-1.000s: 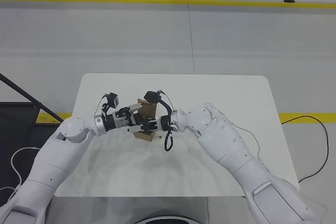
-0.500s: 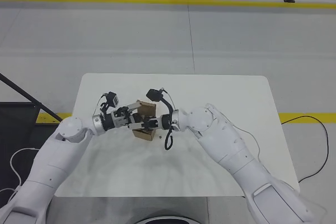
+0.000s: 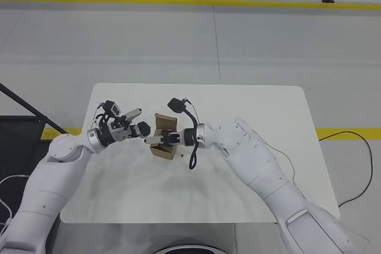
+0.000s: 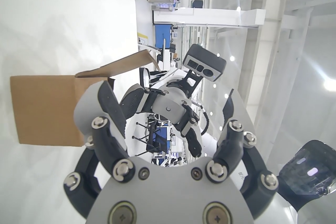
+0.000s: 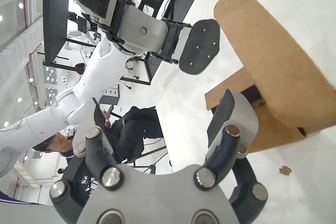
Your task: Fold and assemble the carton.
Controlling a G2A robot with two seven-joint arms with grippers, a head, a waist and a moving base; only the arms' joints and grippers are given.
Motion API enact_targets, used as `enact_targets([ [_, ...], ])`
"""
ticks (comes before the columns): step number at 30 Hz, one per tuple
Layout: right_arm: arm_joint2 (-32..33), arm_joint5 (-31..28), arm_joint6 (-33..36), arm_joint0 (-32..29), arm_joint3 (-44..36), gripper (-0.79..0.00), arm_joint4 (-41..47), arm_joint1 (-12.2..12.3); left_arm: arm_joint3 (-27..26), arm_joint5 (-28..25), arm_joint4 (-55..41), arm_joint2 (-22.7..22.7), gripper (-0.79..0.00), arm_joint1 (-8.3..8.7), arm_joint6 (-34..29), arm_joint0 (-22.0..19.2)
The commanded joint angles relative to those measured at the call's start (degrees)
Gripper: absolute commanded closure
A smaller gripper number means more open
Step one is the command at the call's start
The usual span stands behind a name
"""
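Observation:
The brown carton lies on the white table near its middle, partly folded, with one flap standing up. My right gripper is open right at the carton; in the right wrist view one finger sits at the carton's open end, under the raised flap. Nothing is between the fingers of the right gripper. My left gripper is open a short way to the left of the carton, apart from it. In the left wrist view the left gripper faces the carton and the right gripper behind it.
A small cardboard scrap lies on the table beside the carton. Bare tabletop stretches to the right and toward the front. A black stand rises off the table's left side.
My left gripper has drawn back to the left, away from the carton it was at before. The carton's flap stands about as it did before. The right gripper stays at the carton.

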Motion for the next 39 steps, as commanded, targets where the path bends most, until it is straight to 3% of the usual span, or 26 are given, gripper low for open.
enact_targets([
  [1, -0.2, 0.2, 0.6, 0.4, 0.6, -0.785, 0.9, -0.3, 0.0, -0.1, -0.8, -1.5, -0.785, 0.24, -0.3, 0.7],
  [13, -3.0, 0.4, 1.9, 3.9, 7.3, -0.785, 3.5, -2.8, -0.2, -0.3, -2.5, -5.5, -0.785, 0.73, -1.0, 3.0],
  [39, -5.8, 1.9, 0.8, 6.3, 13.8, -0.785, -0.1, -5.9, -1.2, 0.0, -1.2, -6.2, -0.785, 0.08, -0.3, 3.7],
])
